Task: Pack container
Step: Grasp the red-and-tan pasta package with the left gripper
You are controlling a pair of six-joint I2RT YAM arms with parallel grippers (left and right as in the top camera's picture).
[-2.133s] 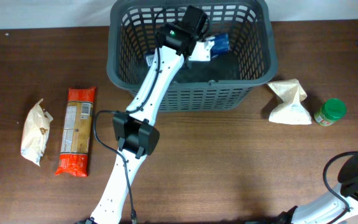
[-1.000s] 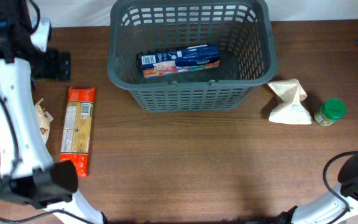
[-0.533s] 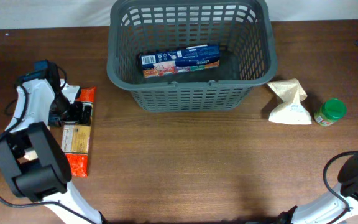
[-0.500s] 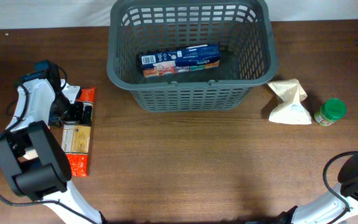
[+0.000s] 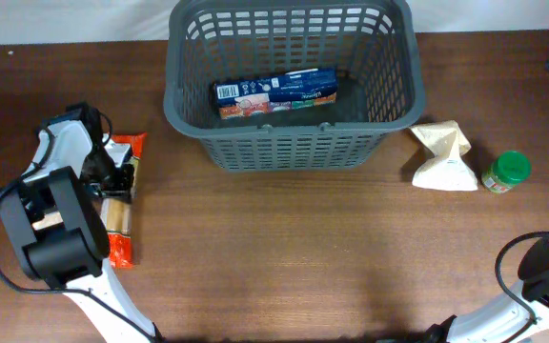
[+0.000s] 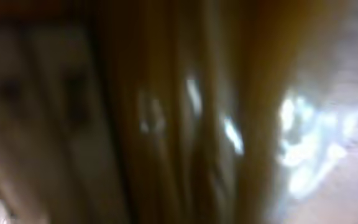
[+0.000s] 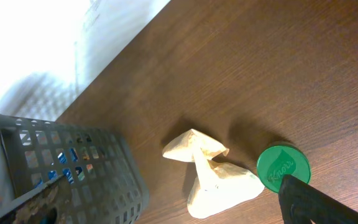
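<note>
The dark grey slotted basket [image 5: 294, 148] stands at the back centre and holds a blue box [image 5: 276, 92]. Its corner shows in the right wrist view [image 7: 73, 168]. An orange pasta package [image 5: 119, 229] lies at the left. My left gripper [image 5: 114, 173] is down on the package's upper half. The left wrist view is filled with a blurred close-up of the package [image 6: 179, 124], so the jaws do not show. My right gripper [image 7: 166, 214] hangs high, open and empty, behind and to the right of the jar.
A cream paper pouch [image 5: 444, 157] and a green-lidded jar [image 5: 506, 171] lie right of the basket; both show in the right wrist view, the pouch [image 7: 213, 180] and the jar [image 7: 283, 167]. The left arm [image 5: 50, 219] covers the table's left edge.
My left arm left the basket, where the blue box stays, swung to the far left and came down onto the pasta package. The right arm has not moved.
</note>
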